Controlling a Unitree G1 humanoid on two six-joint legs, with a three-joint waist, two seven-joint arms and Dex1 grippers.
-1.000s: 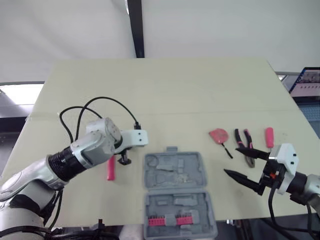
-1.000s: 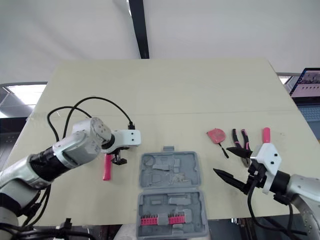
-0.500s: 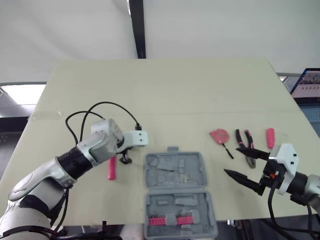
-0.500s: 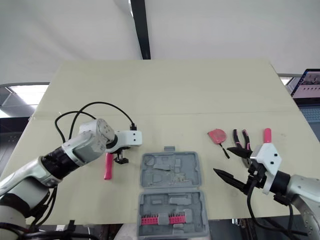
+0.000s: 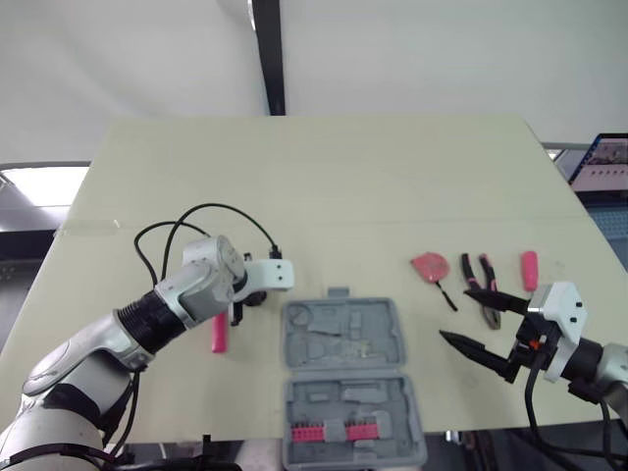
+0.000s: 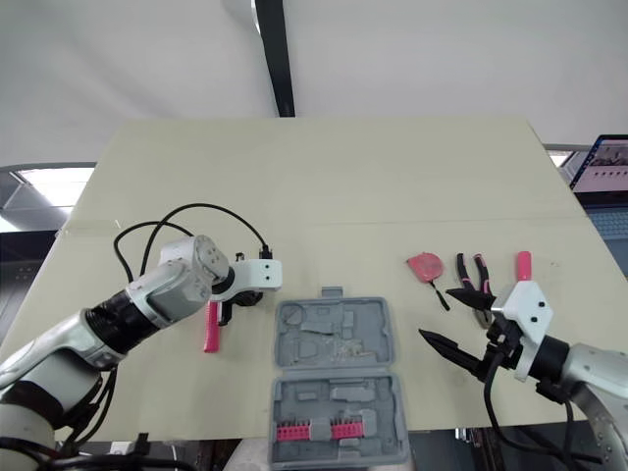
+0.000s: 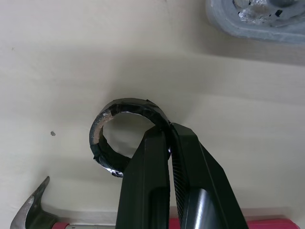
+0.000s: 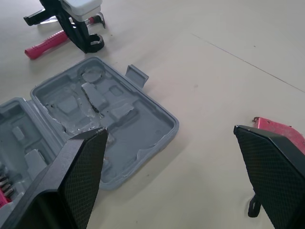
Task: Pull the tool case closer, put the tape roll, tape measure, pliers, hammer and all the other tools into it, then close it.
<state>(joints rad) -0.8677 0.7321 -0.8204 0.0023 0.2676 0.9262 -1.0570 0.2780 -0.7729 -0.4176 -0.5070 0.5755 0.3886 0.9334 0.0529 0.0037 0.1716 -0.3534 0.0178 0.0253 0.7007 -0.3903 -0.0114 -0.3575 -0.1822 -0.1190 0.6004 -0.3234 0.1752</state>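
The open tool case [image 5: 348, 378] lies at the table's [image 5: 324, 177] near edge, in reach of both arms for loading. Right gripper [image 5: 454, 314] hangs spread wide beside the pliers [image 5: 483, 285], probably waiting its turn. Left gripper [image 7: 167, 131] pinches the tape roll's [image 7: 129, 106] wall, one finger inside the ring, just left of the case: a lifting grip, I'd say.

Pale table [image 5: 324, 177]: open tool case [image 5: 343, 339], hammer [image 5: 219, 334], pliers [image 5: 483, 280], perhaps tape measure [image 5: 429, 266]
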